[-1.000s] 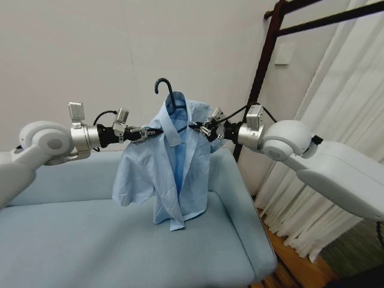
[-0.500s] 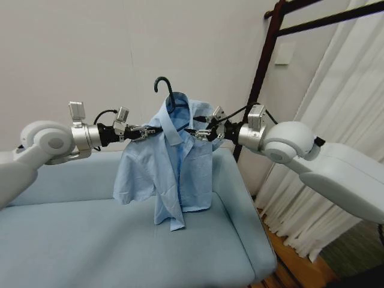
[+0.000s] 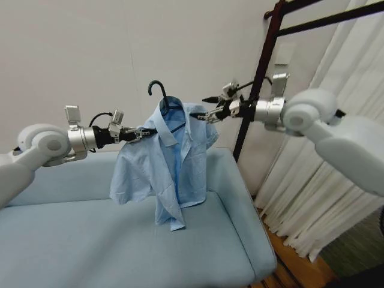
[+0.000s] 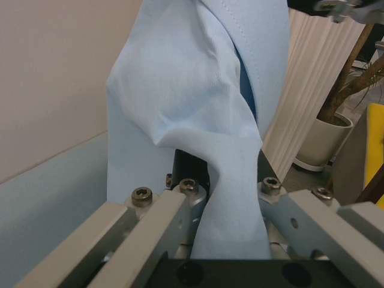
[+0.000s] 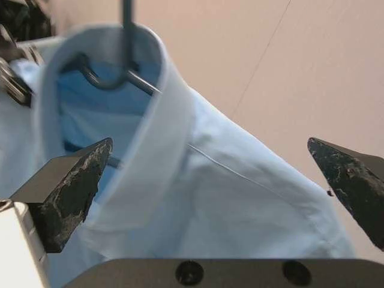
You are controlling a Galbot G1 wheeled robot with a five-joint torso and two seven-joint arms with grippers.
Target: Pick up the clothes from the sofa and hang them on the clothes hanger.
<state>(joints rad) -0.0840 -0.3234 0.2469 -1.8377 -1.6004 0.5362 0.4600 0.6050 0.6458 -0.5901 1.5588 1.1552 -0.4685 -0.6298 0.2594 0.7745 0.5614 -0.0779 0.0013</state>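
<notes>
So, your light blue short-sleeved shirt (image 3: pixel 168 162) is hanging open-fronted on a dark hanger (image 3: pixel 157 89), up in the air above the pale blue sofa (image 3: pixel 90 240), with its hem dangling clear of the seat. The collar (image 5: pixel 162 132) is standing up around the hanger's neck, the front edges are falling loose and uneven, and the fabric is bunching a bit at the shoulder on your left side. Your left gripper (image 3: pixel 143 132) is clamping down on that shoulder, and the cloth is running down between its fingers (image 4: pixel 162 210) in the left wrist view. Your right gripper (image 3: pixel 208 110) is sitting just beside the other shoulder, fingertips (image 5: pixel 72 180) spread wide and squeezing nothing. Off to the right of the shirt, the dark wooden rack (image 3: pixel 258 78) is standing just behind that right gripper.
</notes>
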